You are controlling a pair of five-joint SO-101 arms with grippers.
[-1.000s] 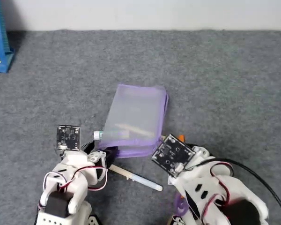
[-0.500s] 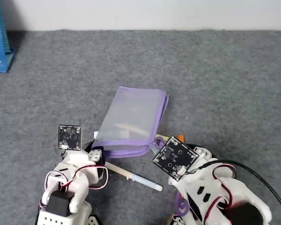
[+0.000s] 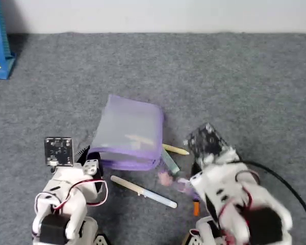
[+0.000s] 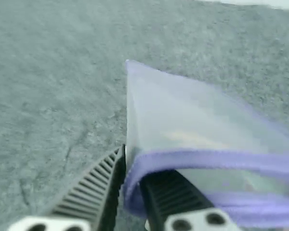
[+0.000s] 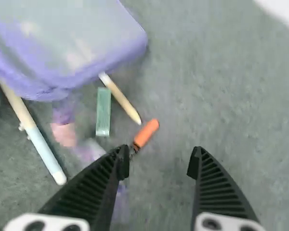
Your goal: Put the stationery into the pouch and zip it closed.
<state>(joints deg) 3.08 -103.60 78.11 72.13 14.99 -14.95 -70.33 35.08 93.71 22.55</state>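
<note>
Purple see-through pouch (image 3: 130,133) on grey tabletop (image 3: 245,81), high view. Pencil (image 3: 174,149) and green eraser (image 3: 170,161) just beside pouch's right edge. White-and-blue pen (image 3: 143,192) near its front edge, orange stub (image 3: 196,208) farther off.

Left wrist view: left tool (image 4: 132,187) clamped on pouch's purple zip edge.

Right wrist view: right tool (image 5: 159,161) half open, holding nothing, just beside orange stub, apart from pouch.
</note>
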